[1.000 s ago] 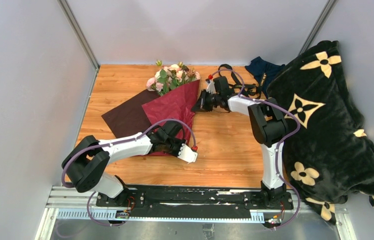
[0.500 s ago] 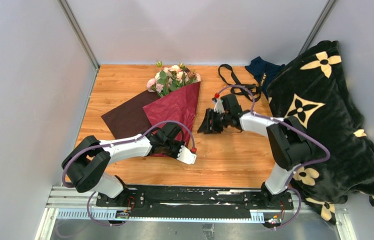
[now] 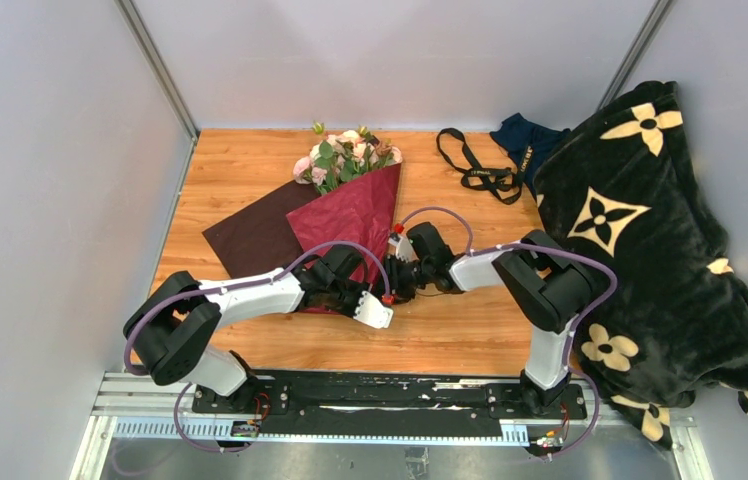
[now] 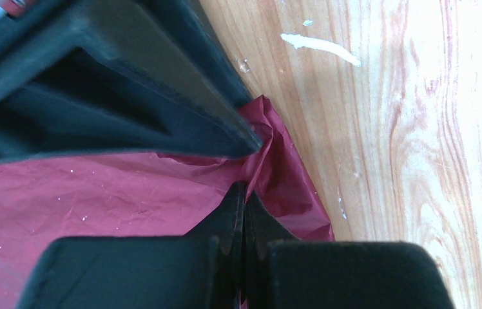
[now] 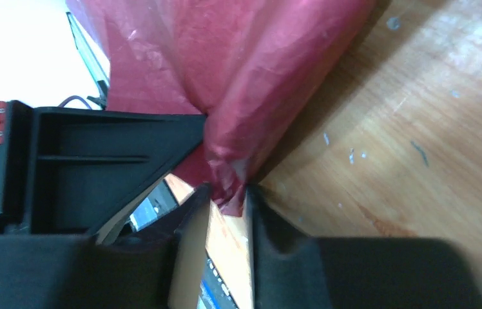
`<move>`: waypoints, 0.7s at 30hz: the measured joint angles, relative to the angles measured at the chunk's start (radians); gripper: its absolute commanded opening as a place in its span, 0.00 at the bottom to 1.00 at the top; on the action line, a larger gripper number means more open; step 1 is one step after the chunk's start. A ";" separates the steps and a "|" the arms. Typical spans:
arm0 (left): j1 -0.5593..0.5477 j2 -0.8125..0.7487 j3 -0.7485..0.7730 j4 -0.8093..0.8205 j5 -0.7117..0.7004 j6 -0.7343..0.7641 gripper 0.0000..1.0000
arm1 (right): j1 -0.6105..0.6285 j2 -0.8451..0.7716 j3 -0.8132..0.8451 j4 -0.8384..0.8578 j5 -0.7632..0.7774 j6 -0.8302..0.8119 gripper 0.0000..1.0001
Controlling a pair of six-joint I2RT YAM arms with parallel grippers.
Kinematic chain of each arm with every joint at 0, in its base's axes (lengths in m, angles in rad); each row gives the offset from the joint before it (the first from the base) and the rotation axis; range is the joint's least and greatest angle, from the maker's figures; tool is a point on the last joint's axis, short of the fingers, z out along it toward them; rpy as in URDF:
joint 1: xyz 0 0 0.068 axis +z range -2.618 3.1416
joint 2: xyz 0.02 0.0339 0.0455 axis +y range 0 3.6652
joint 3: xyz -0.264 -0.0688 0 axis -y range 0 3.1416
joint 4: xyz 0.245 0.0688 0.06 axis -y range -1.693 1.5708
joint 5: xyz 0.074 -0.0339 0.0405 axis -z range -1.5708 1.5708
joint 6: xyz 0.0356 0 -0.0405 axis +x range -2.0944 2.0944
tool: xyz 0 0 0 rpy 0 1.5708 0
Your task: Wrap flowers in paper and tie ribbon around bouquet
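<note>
the flowers (image 3: 345, 155) lie toward the far side of the desk (image 3: 450, 330), with their pink and cream heads pointing away from the arms. their stems are hidden inside the paper (image 3: 350, 215), which is folded over them into a rough cone that narrows toward the near edge. a flat flap of the same sheet, showing a darker face, spreads on the desk to the left of the cone.

both arms meet at the cone's narrow end. the left tool (image 4: 245, 206) reaches in from the left, and its jaws are pressed together on a crumpled fold of the paper. the right tool (image 5: 227, 191) comes in from the right, nose to nose with the left one. its jaws stand a little apart with the bunched tip of the paper between them. both sides look to be touching that tip, but they are still closing on the paper. from above, the tip itself is hidden under the two tools.

the ribbon (image 3: 475, 168) lies loose in a loop at the far right of the desk, well apart from the cone and from both tools, and is not tied round anything. just beside it is a dark navy cloth (image 3: 522, 140), next to a black blanket with cream flower motifs (image 3: 650, 250) heaped along the right side
</note>
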 measured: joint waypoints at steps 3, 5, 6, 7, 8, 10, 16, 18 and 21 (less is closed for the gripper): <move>0.000 0.000 0.000 0.000 -0.002 0.000 0.00 | 0.018 0.032 -0.023 0.074 -0.011 0.051 0.00; 0.000 0.000 -0.001 0.000 -0.006 0.001 0.00 | 0.018 0.035 -0.037 0.105 -0.015 0.072 0.00; -0.001 0.000 -0.001 0.000 -0.008 0.003 0.00 | 0.018 0.032 -0.040 0.109 -0.014 0.077 0.00; -0.001 0.000 -0.001 0.000 -0.012 0.004 0.00 | 0.019 0.031 -0.043 0.114 -0.014 0.079 0.00; -0.001 0.000 -0.001 0.000 -0.018 0.008 0.00 | 0.018 0.030 -0.047 0.117 -0.013 0.082 0.00; 0.000 0.000 -0.001 0.000 -0.020 0.015 0.00 | 0.018 0.020 -0.055 0.112 -0.006 0.079 0.00; -0.002 0.000 -0.005 0.004 0.028 0.045 0.00 | 0.018 -0.026 -0.106 0.101 0.010 0.066 0.00; -0.002 0.000 -0.013 0.011 0.040 0.060 0.00 | 0.018 -0.034 -0.121 0.109 0.010 0.066 0.00; -0.003 -0.004 -0.024 0.025 0.053 0.076 0.00 | 0.018 -0.061 -0.135 0.090 0.018 0.059 0.08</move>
